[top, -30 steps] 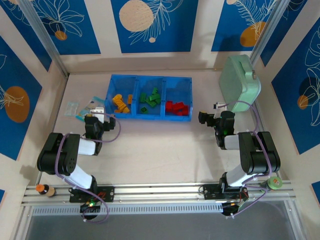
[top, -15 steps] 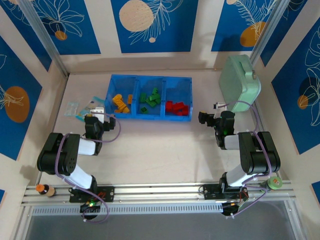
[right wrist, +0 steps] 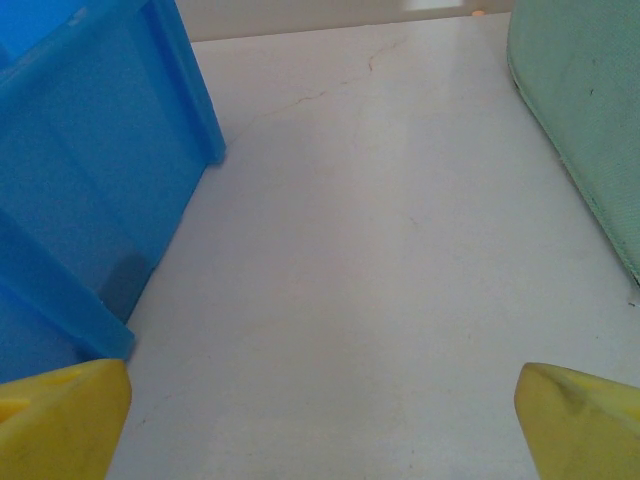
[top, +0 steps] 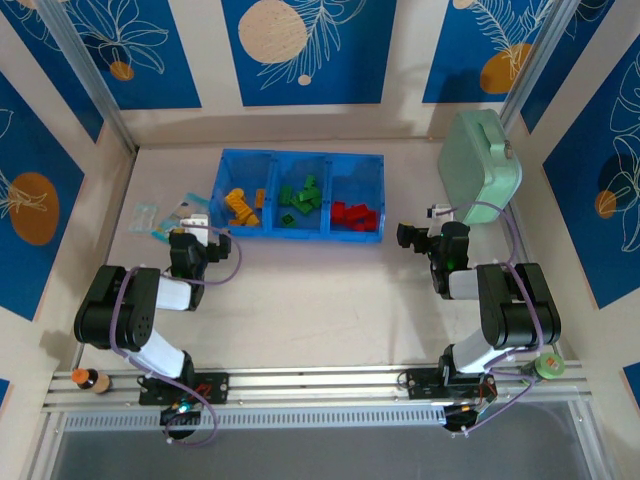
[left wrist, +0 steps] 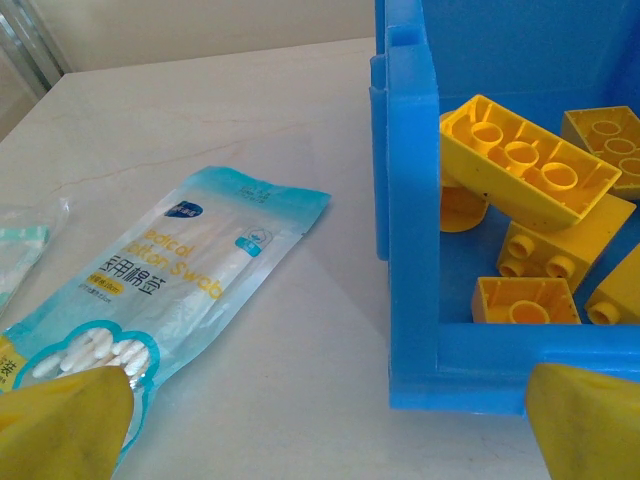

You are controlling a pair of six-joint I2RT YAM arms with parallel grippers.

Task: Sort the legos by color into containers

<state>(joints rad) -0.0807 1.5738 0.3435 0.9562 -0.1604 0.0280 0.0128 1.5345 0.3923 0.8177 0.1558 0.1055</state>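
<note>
The desk (top: 320, 290) is our widest surface, and we see no loose brick on it, so we judge the sorting to be finished or nearly so. What the step in hand seems to call for is a clean check and a clean retreat.

The blue tray (top: 300, 237) sits toward the back, left of centre, with three compartments side by side. The mint-green case (top: 480, 165) stands well apart at the right.

The right pincer (right wrist: 320, 420) sits low over bare desk between the tray's outer wall and the case, its jaws wide apart and nothing in them. We would lift it straight up before swinging, since there is a wall on either side.

The left pincer (left wrist: 320, 425) is likewise spread wide and empty, just beside the tray's near left corner. One fingertip is in front of the tray wall and the other over the cotton-swab packet (left wrist: 170, 290). We would raise it first, so that it neither nudges the tray nor drags the packet. A second packet (left wrist: 20, 250) lies further left.

The legos are all in the tray: yellow ones (top: 240, 205) in the left compartment, green ones (top: 300, 197) in the middle, red ones (top: 355, 213) in the right. The left wrist view shows one yellow brick (left wrist: 530, 165) lying tilted on others, below the rim. A look behind the tray would be prudent, as we can see only a narrow strip there.
</note>
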